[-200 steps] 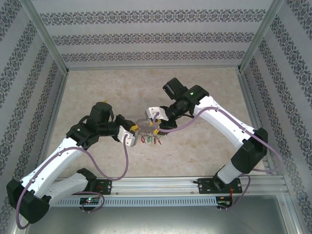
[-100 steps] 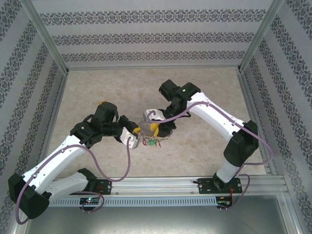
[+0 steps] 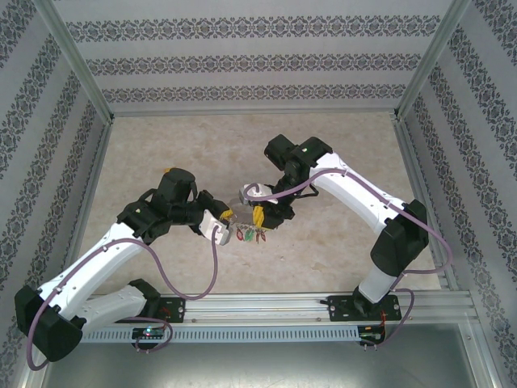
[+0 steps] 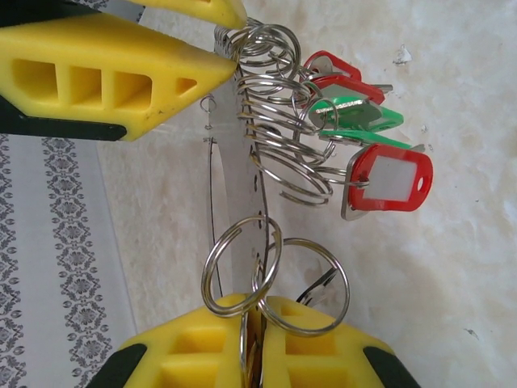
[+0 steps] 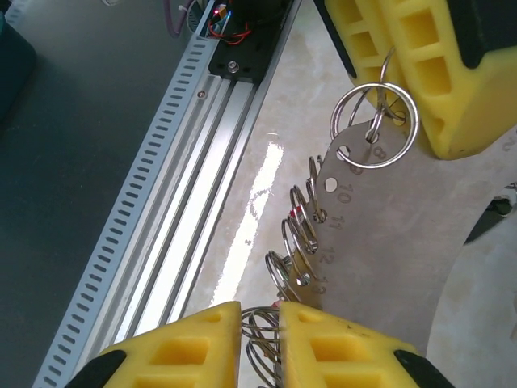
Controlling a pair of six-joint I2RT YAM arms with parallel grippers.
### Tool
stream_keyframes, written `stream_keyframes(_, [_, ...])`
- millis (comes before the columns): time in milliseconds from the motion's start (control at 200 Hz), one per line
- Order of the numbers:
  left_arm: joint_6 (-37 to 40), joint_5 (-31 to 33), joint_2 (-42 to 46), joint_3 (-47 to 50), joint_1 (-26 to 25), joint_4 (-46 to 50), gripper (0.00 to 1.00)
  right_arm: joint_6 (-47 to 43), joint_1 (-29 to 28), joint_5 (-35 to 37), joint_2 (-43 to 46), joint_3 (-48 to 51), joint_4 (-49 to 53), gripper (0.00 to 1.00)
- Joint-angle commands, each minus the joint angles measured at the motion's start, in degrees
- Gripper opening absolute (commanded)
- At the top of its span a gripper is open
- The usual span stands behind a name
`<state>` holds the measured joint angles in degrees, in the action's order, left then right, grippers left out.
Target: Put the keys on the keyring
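Over the middle of the beige worktop the two hands meet tip to tip, with the bunch of keys hanging just below them.

The left hand is clenched. Its yellow fingers are pressed together on two small rings. One of these rings passes through the end hole of the keyring.

In the right wrist view the keyring looks like a flat, curved band of grey metal with a line of holes punched along its edge. Beside the holes are stamped numbers, of which 10, 11 and 12 can be read. The figures nearest the end hole are too small to make out. In the left wrist view a thin wire runs alongside the band.

A tight row of wire rings is threaded through the holes. Keys hang from the rings toward the worktop. One has a red tag with a white insert, one has a green tag, and another red tag sits above them.

The right hand is at the other end of that row. Its yellow fingers stand close together, and several of the wire rings sit in the narrow gap between them. Whether they are pinching the rings or only bracketing them, I cannot tell.

Behind the right hand, a slotted aluminium rail runs along the near edge of the worktop.
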<state>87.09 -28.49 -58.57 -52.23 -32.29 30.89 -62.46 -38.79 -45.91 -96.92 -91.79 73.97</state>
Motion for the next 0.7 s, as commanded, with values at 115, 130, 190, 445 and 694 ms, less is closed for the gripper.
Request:
stream_keyframes(115, [-2.29, 1.6, -0.91, -1.54, -0.67, -2.26, 0.0, 2.4, 0.5, 4.07, 5.47, 3.01, -6.98, 0.27])
stream_keyframes(130, [-2.92, 2.17, -1.1, -1.37, -0.67, -2.61, 0.0, 3.12, 0.75, 3.82, 6.15, 3.28, -7.82, 0.28])
stream_keyframes(190, [-6.07, 4.19, -1.59, -0.67, -0.64, -5.02, 0.0, 6.81, 2.17, 0.96, 9.01, 4.32, -12.02, 0.31])
stream_keyframes(445, [-20.83, 6.52, -1.38, 0.63, -0.45, -15.4, 0.0, 31.73, 4.51, 10.31, 25.6, 24.64, -46.66, 0.34])
stream_keyframes(694, [-33.91, 8.42, -1.98, -0.11, -0.42, -21.39, 0.0, 42.41, 0.92, 24.01, 34.23, 37.81, -62.22, 0.36])
